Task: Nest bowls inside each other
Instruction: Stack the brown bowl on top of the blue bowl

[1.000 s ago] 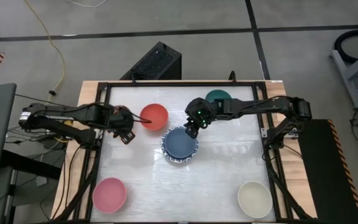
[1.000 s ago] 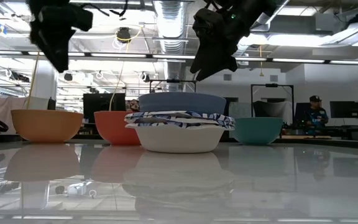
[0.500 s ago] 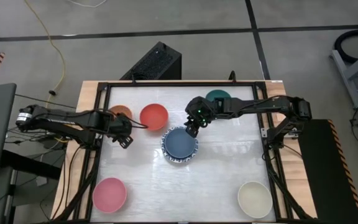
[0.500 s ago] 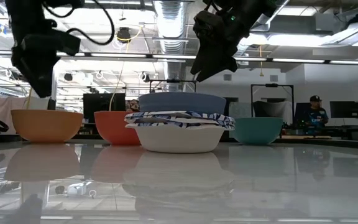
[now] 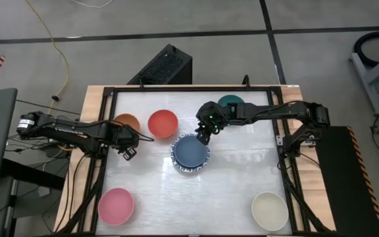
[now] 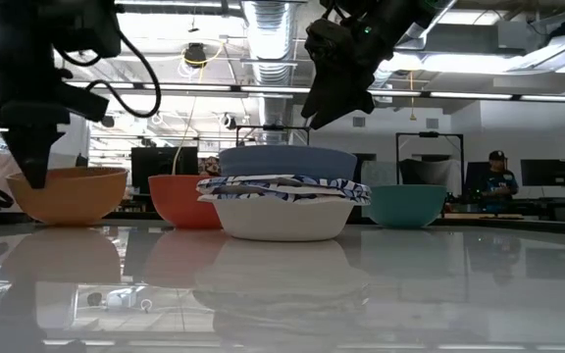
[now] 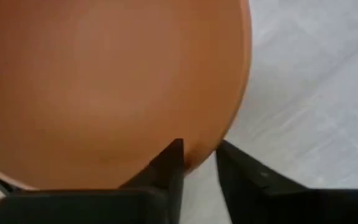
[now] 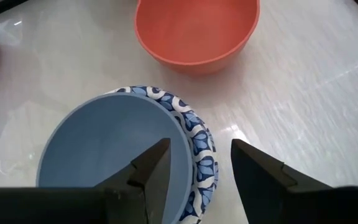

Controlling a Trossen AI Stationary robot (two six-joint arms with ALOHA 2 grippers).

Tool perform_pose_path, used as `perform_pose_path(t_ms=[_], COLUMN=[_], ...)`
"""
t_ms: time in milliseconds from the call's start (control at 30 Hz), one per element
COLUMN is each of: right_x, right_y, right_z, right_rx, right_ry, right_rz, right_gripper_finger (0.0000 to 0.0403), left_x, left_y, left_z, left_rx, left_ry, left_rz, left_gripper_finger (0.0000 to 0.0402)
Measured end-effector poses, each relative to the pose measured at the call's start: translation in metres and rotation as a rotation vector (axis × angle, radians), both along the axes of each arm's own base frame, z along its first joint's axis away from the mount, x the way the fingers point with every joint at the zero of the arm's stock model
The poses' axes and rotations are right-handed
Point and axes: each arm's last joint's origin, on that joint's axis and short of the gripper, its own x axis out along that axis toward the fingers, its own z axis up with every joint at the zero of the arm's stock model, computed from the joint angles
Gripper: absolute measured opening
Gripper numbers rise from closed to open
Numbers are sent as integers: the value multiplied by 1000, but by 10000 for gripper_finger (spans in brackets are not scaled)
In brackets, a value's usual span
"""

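Orange bowl (image 5: pixel 127 120) sits at the desk's (image 5: pixel 242 164) far-left edge, and the left gripper (image 7: pixel 199 163) has dropped onto it in the last second: a moment ago it hung above with fingers wide, and now they straddle the bowl's rim, one inside and one outside, drawn in close around it. Whether they already pinch the rim or are still closing, I cannot tell. The low view shows the gripper's tip down at the bowl's near-left wall. That looks like the start of a pick-up, the orange bowl being next for the stack.

Just right of it stands the red bowl (image 5: pixel 162 124), untouched. Right again, mid-desk, is the stack (image 5: pixel 190 152): the blue bowl (image 8: pixel 110 149) nested in white bowls with blue patterned rims. The right gripper (image 8: pixel 194 168) has not moved; it hovers over the stack's far edge with fingers apart and empty. Behind it sits the green bowl (image 5: pixel 230 102). Pink (image 5: pixel 116 205) and cream (image 5: pixel 269 210) bowls wait at the near corners, so most nesting remains.
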Motion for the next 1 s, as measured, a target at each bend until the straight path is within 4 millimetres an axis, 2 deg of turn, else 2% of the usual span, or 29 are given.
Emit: perform_pose_path(t_ms=[100,200,467,767,1000], right_x=[0,0,1,2,4], right_y=[0,-2,-22,-42,-63], right_z=[0,0,1,8,21], right_rx=[-1,-3,-7,-8,-33], right_ry=[0,-1,-38,-142,-293], right_rz=[0,-36,-131,-202,-258], right_gripper_finger=[189,189,189,189,189], left_x=[0,3,11,22,45], left_y=[0,0,4,9,13], left_z=[-1,4,26,66,96], left_rx=[6,42,244,488,805], left_ry=[2,-15,-61,-119,44], left_rz=[-20,-39,-76,-132,-366], left_gripper_finger=[14,4,1,0,0])
